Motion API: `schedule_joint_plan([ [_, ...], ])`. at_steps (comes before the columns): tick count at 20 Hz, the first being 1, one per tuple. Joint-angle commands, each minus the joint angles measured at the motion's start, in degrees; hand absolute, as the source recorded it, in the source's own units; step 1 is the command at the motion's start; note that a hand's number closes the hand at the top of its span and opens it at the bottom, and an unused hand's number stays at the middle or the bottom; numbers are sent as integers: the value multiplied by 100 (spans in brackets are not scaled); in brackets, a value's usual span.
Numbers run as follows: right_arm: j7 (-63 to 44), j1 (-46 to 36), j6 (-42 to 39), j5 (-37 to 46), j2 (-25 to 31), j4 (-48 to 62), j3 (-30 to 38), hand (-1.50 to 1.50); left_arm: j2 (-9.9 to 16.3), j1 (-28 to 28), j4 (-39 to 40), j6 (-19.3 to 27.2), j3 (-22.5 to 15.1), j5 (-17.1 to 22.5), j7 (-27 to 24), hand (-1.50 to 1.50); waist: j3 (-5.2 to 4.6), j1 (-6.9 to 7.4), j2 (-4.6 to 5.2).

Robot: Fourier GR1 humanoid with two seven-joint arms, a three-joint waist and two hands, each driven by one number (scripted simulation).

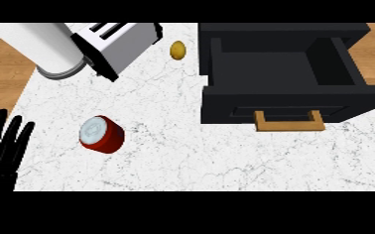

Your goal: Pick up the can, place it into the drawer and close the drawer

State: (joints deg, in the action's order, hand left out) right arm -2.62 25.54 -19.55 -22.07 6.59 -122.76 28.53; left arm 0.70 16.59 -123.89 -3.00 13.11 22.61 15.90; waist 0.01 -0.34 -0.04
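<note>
Fingers [16, 140] of the left hand [9, 151], straight and apart, point up at the left edge of the marble counter [183, 153], with the red can [101, 134] just to their right, well apart from the open black drawer [282, 69] with its wooden handle [289, 121].

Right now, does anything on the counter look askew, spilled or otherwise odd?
No: the can stands upright on the counter, left of the open drawer. Nothing looks spilled or damaged.
</note>
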Motion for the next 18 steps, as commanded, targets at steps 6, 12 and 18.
schedule_joint_plan([
  [6, -186, -30, -285, -163, -115, -65, 343, -150, -69, 144, 936, 383, -800, -677, -1037, -150, -3, 16, -2],
  [12, -430, 283, -454, -358, -253, -575, 575, -150, -67, -313, 2262, -6, -212, -705, -1683, -150, -4, -7, -2],
  [18, -379, -301, -559, -217, -72, 140, 734, -150, 130, -865, 3188, 109, 159, -577, -2010, -150, -2, 12, 4],
])
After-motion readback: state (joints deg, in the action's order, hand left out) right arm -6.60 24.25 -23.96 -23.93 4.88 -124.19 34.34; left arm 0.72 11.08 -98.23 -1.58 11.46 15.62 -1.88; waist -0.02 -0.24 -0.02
